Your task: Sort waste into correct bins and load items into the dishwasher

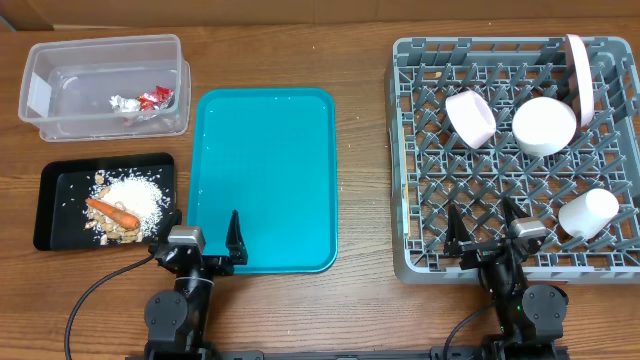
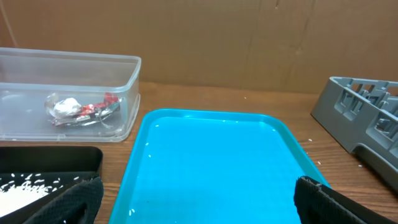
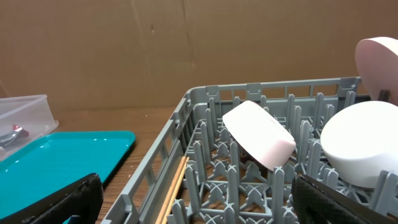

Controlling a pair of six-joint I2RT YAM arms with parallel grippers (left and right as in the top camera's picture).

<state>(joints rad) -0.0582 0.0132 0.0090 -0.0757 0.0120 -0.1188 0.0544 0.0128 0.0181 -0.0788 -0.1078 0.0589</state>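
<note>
The grey dishwasher rack (image 1: pixel 415 262) on the right holds a tilted pink bowl (image 1: pixel 470 116), a round white dish (image 1: pixel 545 125), a second pink bowl (image 1: pixel 578 80) on edge and a small white cup (image 1: pixel 588 212). Two chopsticks (image 3: pixel 174 186) lie along its left wall. The clear bin (image 1: pixel 60 60) holds red and silver wrappers (image 1: pixel 140 102). The black bin (image 1: pixel 60 180) holds rice, shells and a carrot (image 1: pixel 112 212). My left gripper (image 1: pixel 203 238) is open and empty at the teal tray's near edge (image 2: pixel 199 205). My right gripper (image 1: pixel 487 235) is open and empty over the rack's near edge (image 3: pixel 199 205).
A bare teal serving tray (image 1: pixel 262 180) lies between the bins and the rack. A few rice grains dot its near corner (image 2: pixel 140 199). A brown cardboard wall (image 2: pixel 199 37) closes the far side of the wooden table (image 1: pixel 360 150).
</note>
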